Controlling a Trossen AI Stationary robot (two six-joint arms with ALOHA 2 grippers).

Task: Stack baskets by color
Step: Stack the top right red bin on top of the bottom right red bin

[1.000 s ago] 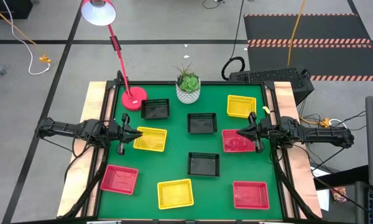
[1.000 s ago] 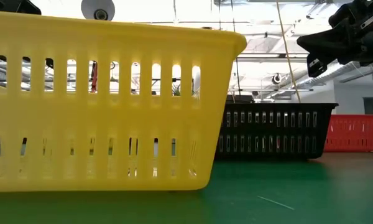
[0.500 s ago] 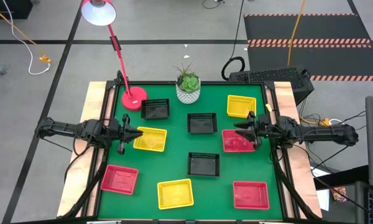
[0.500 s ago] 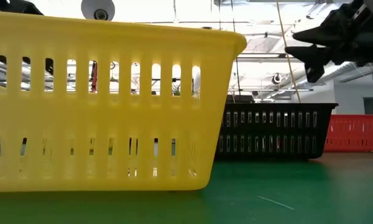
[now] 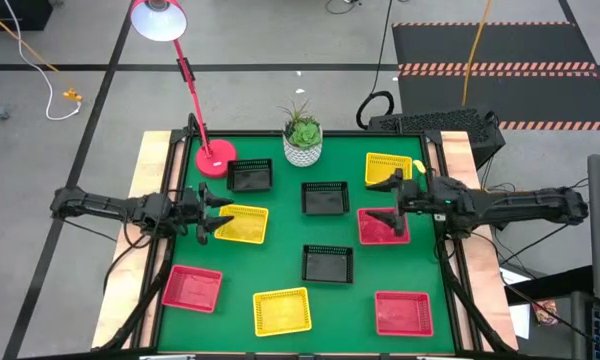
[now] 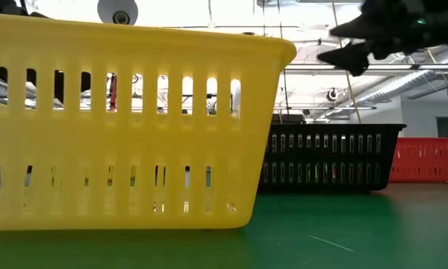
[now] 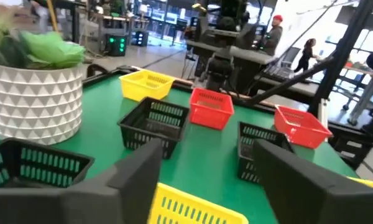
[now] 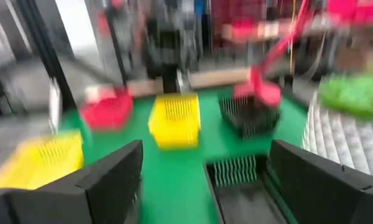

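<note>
From above, nine small plastic baskets (image 5: 327,197) lie apart on the green table (image 5: 280,250), none stacked. The left gripper (image 5: 212,211) is spread wide at the left edge, by a yellow slotted basket (image 5: 242,224). The right gripper (image 5: 389,197) is spread wide over a red slotted basket (image 5: 382,227) near the right edge.

Low down, a yellow basket (image 6: 127,123) fills the front.

The left wrist view shows spread fingers (image 7: 133,174) over the yellow one.

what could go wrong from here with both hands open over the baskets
1. The left hand, open, hangs at the edge of a yellow basket; coming down it may shove the basket instead of gripping its wall.
2. The right hand, open, sits between a red basket and another yellow basket; it could catch the wrong one.
3. The plant pot stands close to two black baskets.
</note>
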